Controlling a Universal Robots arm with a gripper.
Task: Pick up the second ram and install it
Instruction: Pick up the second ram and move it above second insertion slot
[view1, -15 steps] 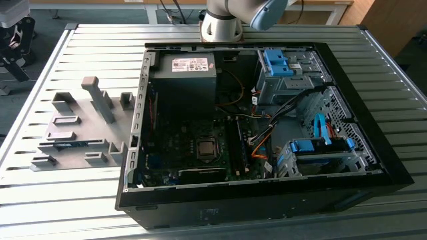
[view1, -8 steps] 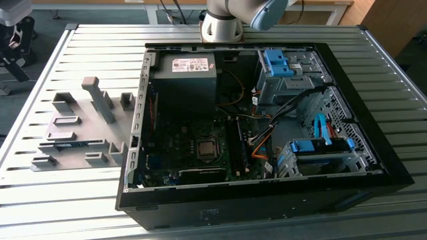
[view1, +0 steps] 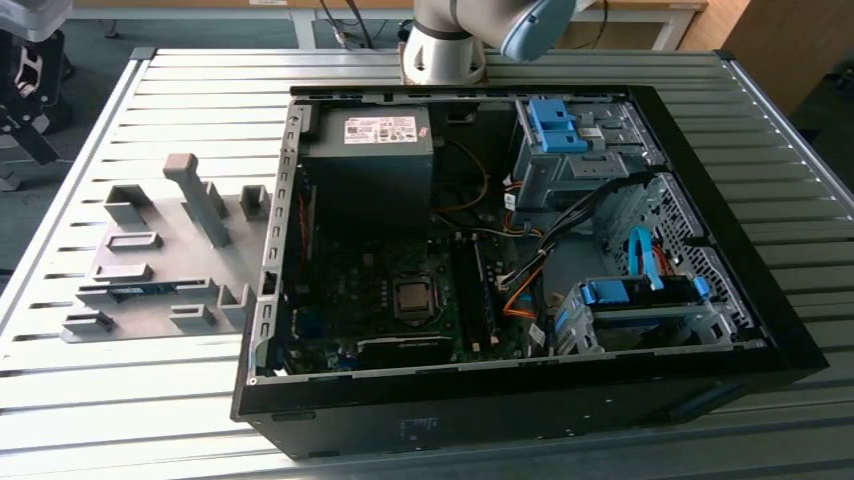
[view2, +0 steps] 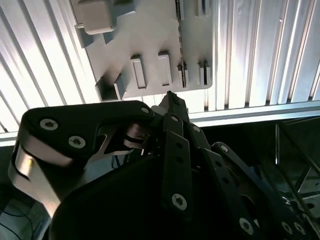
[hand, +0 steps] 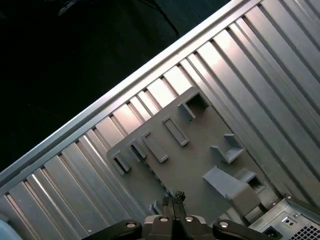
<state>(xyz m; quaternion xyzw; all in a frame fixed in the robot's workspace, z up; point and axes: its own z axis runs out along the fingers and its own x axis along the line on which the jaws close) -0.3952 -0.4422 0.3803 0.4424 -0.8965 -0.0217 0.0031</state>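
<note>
Jaws stand closed against each other with nothing between them: in both wrist views the gripper (hand: 173, 196) comes to a single narrow tip. It hangs over the edge of the grey plastic tray (hand: 200, 155), on the side of the tray away from the computer case (view1: 781, 330).

The tray lies flat on the slatted metal table (view1: 200, 90), just beside the case on the exterior view's left. The second ram (view1: 136, 290) sits in the tray, a thin blue-green strip held between low grey blocks, near the tray edge farthest from the arm's base (view1: 441, 55). The gripper does not touch it.

The case lies on its side with the panel off. Inside it are the motherboard (view1: 360, 280), the long black memory sockets (view1: 470, 290) beside the processor socket (view1: 415, 297), and the power supply (view1: 367, 165) at the end nearest the arm's base.
</note>
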